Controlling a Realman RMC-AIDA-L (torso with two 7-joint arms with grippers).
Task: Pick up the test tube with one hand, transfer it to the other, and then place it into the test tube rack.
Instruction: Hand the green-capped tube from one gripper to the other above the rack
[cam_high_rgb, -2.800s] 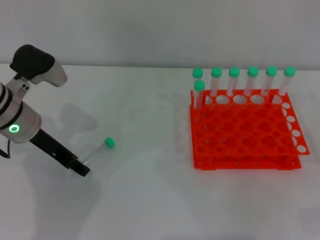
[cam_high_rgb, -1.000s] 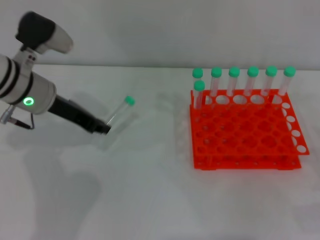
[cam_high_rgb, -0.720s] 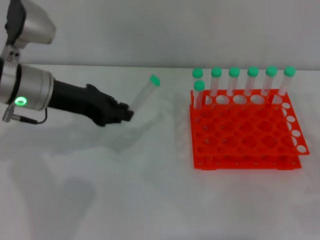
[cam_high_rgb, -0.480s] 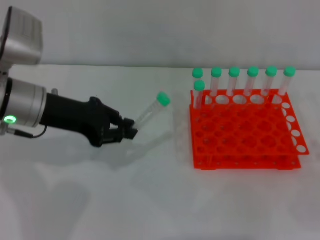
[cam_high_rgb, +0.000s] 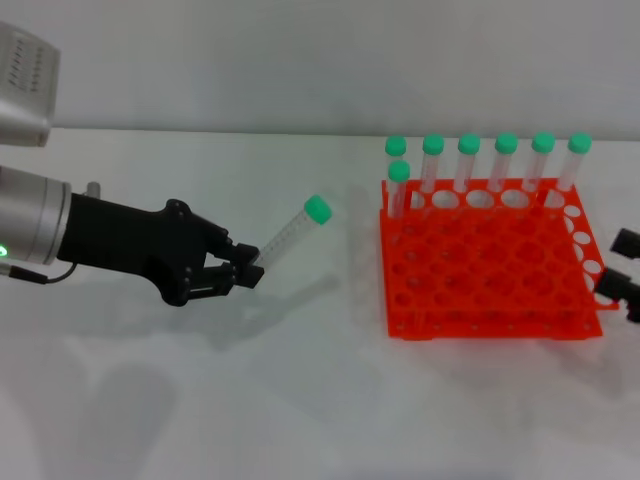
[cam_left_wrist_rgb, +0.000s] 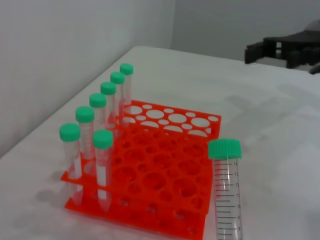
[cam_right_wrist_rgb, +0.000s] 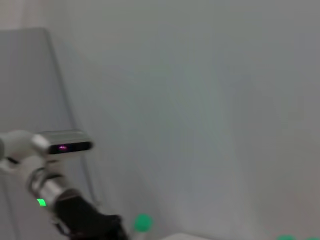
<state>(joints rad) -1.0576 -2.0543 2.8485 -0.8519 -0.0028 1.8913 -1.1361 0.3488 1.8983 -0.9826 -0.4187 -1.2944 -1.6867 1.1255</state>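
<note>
Tube (cam_high_rgb: 290, 231) tip clenched in left gripper (cam_high_rgb: 243, 272) fingers, cap up, tilted | right gripper (cam_high_rgb: 622, 272) fingers: cannot tell

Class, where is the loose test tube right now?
In the head view the test tube is held off the table by the left claw, cap tilted toward the orange rack on its right, still apart from it.
</note>
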